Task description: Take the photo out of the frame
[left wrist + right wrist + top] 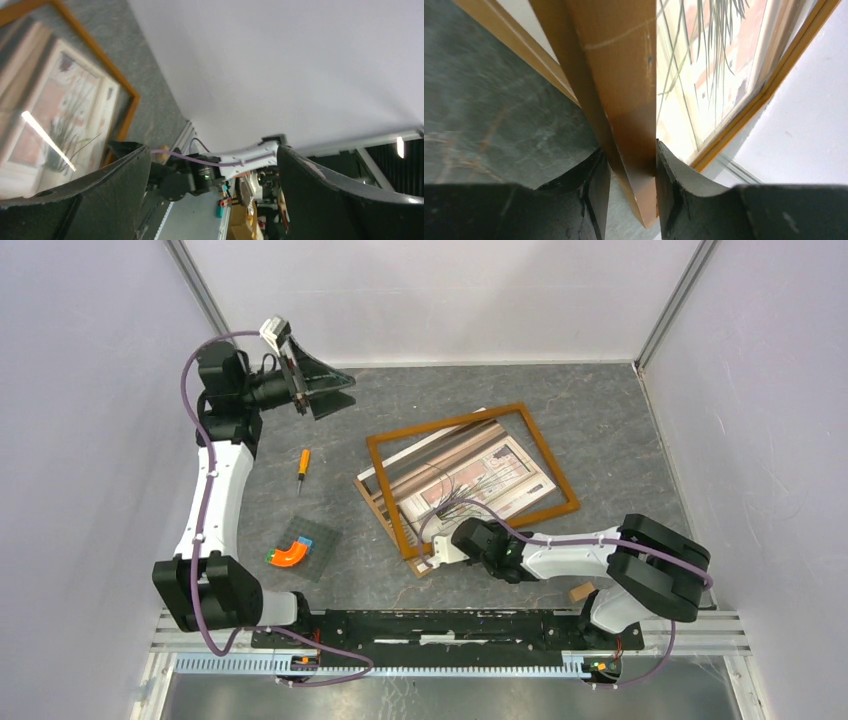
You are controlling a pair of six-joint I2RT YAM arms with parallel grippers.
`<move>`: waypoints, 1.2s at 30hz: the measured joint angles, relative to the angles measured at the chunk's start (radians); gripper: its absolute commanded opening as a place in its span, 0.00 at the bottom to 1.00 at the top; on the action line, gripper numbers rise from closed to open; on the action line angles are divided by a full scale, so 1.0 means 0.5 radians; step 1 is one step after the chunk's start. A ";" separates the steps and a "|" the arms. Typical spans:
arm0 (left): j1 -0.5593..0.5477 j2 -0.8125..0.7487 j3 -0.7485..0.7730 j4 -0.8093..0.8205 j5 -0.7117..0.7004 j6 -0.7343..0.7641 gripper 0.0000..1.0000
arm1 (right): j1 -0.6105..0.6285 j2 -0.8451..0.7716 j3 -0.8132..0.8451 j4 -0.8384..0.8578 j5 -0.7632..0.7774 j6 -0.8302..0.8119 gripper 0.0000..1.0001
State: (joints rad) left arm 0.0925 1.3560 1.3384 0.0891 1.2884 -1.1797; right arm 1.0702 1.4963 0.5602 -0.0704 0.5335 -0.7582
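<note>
The frame (386, 490), a narrow orange-brown wooden rectangle, lies askew over the photo (480, 475) of a spiky plant at a window. My right gripper (432, 554) is at the middle of the frame's near side. In the right wrist view that wooden side (624, 75) stands between both fingers (674, 170), the gripper (629, 155) opening around it, with the photo (704, 60) showing beyond. My left gripper (315, 385) hangs high at the back left, open and empty (212, 150). From there it looks nearly level past the frame (120, 80) and the photo (65, 115).
An orange-handled screwdriver (303, 465) lies left of the frame. A small grey plate (312, 540) with an orange block sits near the left arm's base. A small brown piece (582, 590) lies by the right arm's base. Pale walls enclose the table.
</note>
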 measured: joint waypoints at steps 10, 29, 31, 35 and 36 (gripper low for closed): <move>-0.002 -0.117 -0.279 -1.525 -0.941 1.794 1.00 | 0.064 -0.279 0.126 -0.352 -0.531 0.174 0.98; -0.521 1.340 1.111 -2.218 -1.530 3.052 1.00 | -0.799 -0.833 0.229 -1.023 -1.002 0.377 0.98; -0.567 1.519 1.335 -2.252 -1.563 3.068 1.00 | -0.947 -0.803 0.356 -1.022 -1.099 0.549 0.98; -0.640 1.796 1.653 -2.287 -1.643 3.082 1.00 | -1.217 -0.777 0.498 -0.956 -1.289 0.929 0.98; -0.653 1.852 1.705 -2.300 -1.661 3.082 1.00 | -1.308 -0.761 0.504 -0.932 -1.353 1.032 0.98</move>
State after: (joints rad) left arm -0.2340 2.2822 2.1910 -1.0611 0.4580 0.3611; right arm 0.4164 1.1156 0.8124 -0.5362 -0.1432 -0.2420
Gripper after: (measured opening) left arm 0.997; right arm 0.979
